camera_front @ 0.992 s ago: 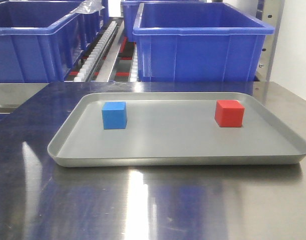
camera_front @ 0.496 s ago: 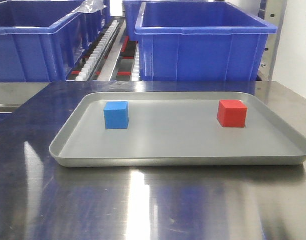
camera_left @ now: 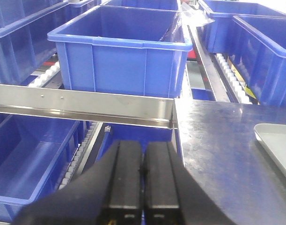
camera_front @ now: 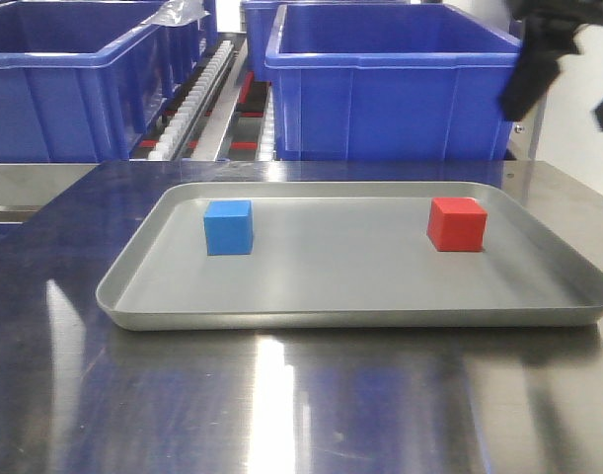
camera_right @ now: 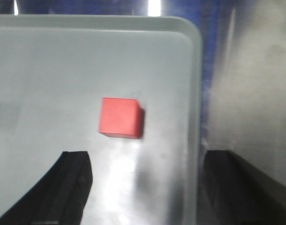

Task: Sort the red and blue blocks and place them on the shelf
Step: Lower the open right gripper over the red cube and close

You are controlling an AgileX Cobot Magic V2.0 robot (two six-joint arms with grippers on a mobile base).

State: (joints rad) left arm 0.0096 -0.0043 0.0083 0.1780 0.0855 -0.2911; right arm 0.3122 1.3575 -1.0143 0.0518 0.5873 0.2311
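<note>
On the grey tray (camera_front: 340, 272) that sits on the steel tabletop (camera_front: 281, 405), I see both cubes resting flat and well apart. The blue block (camera_front: 228, 227) is toward the left and the red block (camera_front: 457, 224) toward the right, near the tray's far right corner. Neither is on the shelf (camera_left: 82, 104), whose brushed front rail with its two screws runs across my left wrist view, with blue bins (camera_front: 400, 84) standing on the roller tracks behind it. My right gripper (camera_front: 569, 91) hangs high at the upper right of the front view, clear of the tray, its jaws spread wide. From its own camera the red block lies ahead of the gap between the two dark fingers (camera_right: 70, 185), touching neither. My left gripper (camera_left: 143, 173) is off to the left of the table, facing the rail, its pads pressed flat together and gripping no object.
</note>
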